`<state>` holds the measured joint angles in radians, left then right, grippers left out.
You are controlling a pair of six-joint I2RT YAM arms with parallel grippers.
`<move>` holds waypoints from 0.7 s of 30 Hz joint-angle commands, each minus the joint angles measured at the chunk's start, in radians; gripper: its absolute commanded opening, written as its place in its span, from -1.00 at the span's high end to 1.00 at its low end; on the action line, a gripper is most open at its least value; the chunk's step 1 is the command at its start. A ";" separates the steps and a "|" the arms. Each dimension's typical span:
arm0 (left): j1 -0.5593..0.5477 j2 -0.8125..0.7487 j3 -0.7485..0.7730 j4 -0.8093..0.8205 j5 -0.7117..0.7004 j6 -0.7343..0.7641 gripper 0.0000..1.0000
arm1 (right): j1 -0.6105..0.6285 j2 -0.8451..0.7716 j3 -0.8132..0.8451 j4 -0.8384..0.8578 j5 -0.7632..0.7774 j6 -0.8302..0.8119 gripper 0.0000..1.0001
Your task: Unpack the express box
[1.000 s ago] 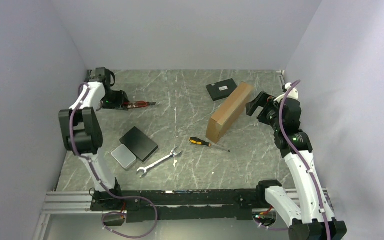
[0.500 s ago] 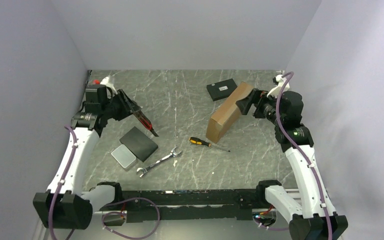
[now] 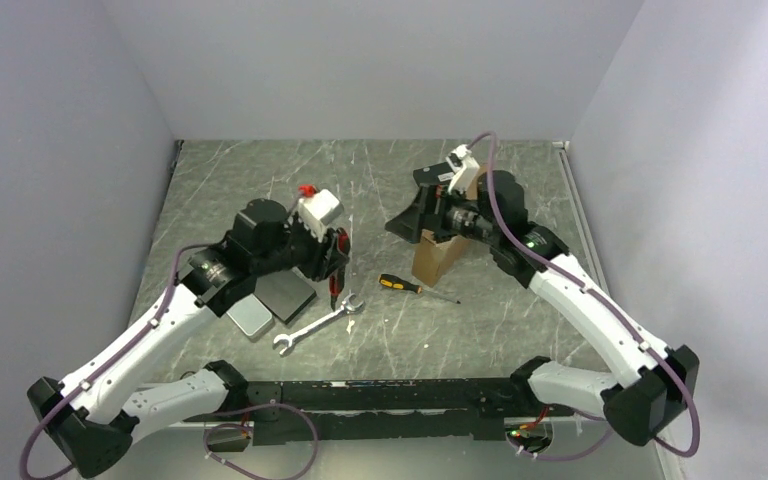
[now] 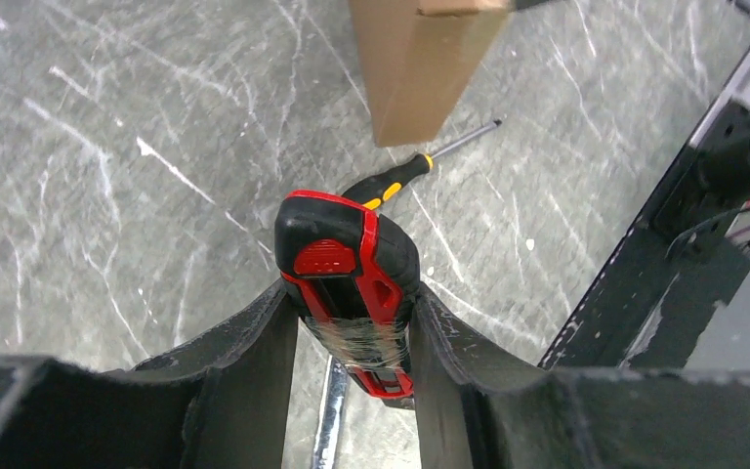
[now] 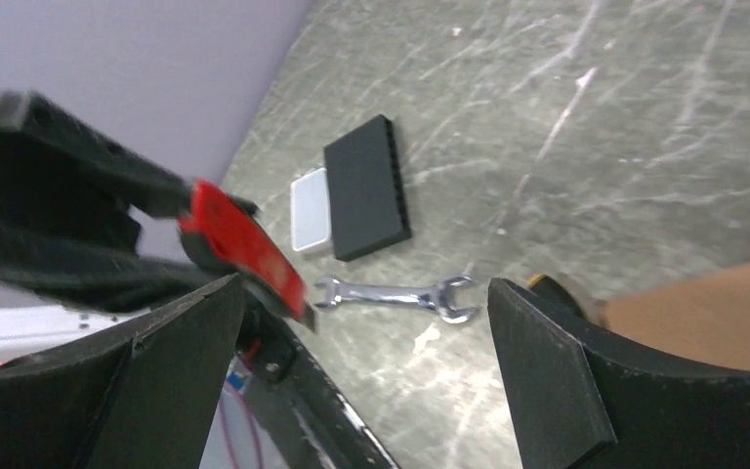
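Observation:
The express box [image 3: 438,258] is a plain brown cardboard mailer lying slantwise right of centre, largely covered by my right arm; its near end shows in the left wrist view [image 4: 420,59]. My left gripper [image 3: 335,262] is shut on a red and black utility knife [image 4: 347,264], hanging over the table left of the box. The knife also shows blurred in the right wrist view [image 5: 249,249]. My right gripper [image 5: 366,322] is open with nothing between its fingers, at the box's left side, and a box edge [image 5: 703,303] shows beside its right finger.
A yellow-and-black screwdriver [image 3: 410,287] lies just in front of the box. A silver wrench [image 3: 315,325] lies below the knife. A dark grey slab [image 3: 285,292] and a silver tin [image 3: 247,315] sit under my left arm. The black rail [image 3: 380,395] runs along the near edge.
My left arm has swung from the back left corner to the middle, carrying the knife. My right arm has moved from the box's right side across to its left side.

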<state>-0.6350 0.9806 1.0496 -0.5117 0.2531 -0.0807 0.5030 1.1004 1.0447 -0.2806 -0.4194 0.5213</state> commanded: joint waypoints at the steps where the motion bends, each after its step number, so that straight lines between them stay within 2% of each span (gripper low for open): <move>1: -0.100 -0.018 -0.034 0.096 -0.103 0.172 1.00 | 0.088 0.069 0.103 0.068 0.163 0.186 -0.99; 4: -0.140 -0.023 -0.059 0.091 -0.179 0.208 1.00 | 0.108 0.127 0.145 0.035 0.167 0.229 -0.99; 7: -0.176 -0.014 -0.070 0.078 -0.248 0.230 1.00 | 0.149 0.183 0.212 -0.031 0.198 0.201 -0.98; 13: -0.200 -0.004 -0.074 0.080 -0.284 0.231 1.00 | 0.243 0.233 0.224 -0.024 0.248 0.179 -0.52; 21: -0.211 0.023 -0.069 0.051 -0.306 0.234 1.00 | 0.294 0.248 0.196 0.006 0.256 0.172 -0.55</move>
<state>-0.8349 0.9905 0.9707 -0.4889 -0.0231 0.1184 0.7849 1.3750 1.2301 -0.3058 -0.2012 0.7002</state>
